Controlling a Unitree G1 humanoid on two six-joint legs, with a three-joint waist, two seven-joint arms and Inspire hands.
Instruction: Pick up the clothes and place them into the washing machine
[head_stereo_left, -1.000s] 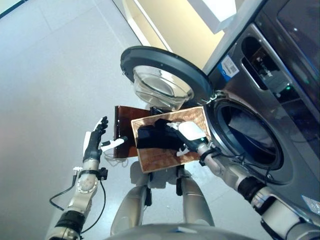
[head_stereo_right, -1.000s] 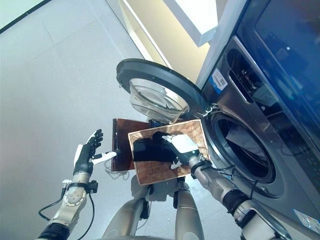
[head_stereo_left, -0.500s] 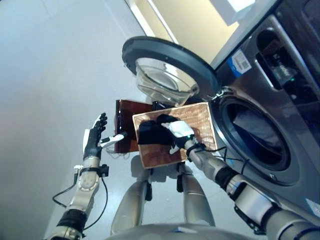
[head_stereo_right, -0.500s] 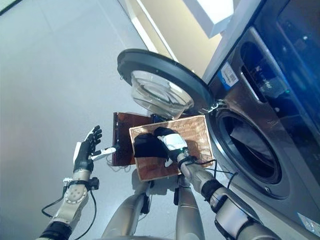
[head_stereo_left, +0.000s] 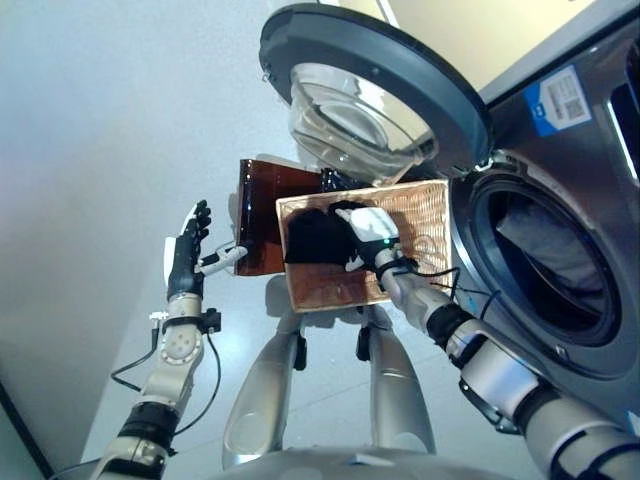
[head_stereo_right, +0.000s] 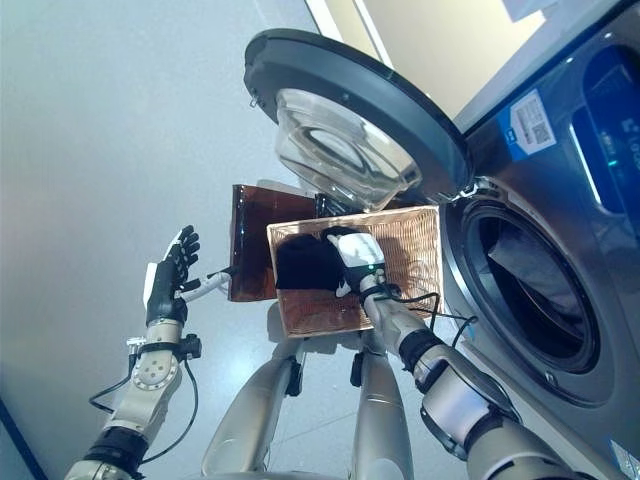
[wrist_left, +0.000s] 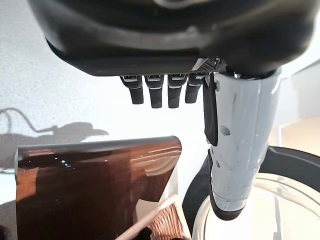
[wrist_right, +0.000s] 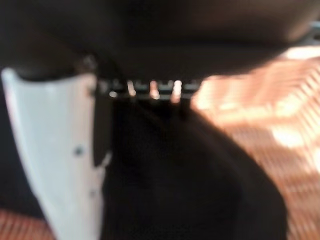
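A black garment (head_stereo_left: 315, 235) lies in a woven copper-coloured basket (head_stereo_left: 415, 215) in front of the washing machine. My right hand (head_stereo_left: 368, 228), with its white thumb cover, rests on the garment's right side. In the right wrist view its fingers sink into the black cloth (wrist_right: 190, 175) and are hidden. The washing machine's round opening (head_stereo_left: 545, 262) is at the right, with grey fabric (head_stereo_left: 548, 232) inside the drum. Its door (head_stereo_left: 370, 90) stands swung open above the basket. My left hand (head_stereo_left: 186, 258) is held up at the left with straight fingers (wrist_left: 155, 92), holding nothing.
A dark brown glossy box (head_stereo_left: 258, 215) stands behind the basket's left end, close to my left thumb; it also shows in the left wrist view (wrist_left: 90, 185). The grey floor (head_stereo_left: 100, 120) spreads out to the left.
The camera has tilted, shifting the whole picture. My right hand has reached a little further left onto the black garment. The left hand holds the same pose.
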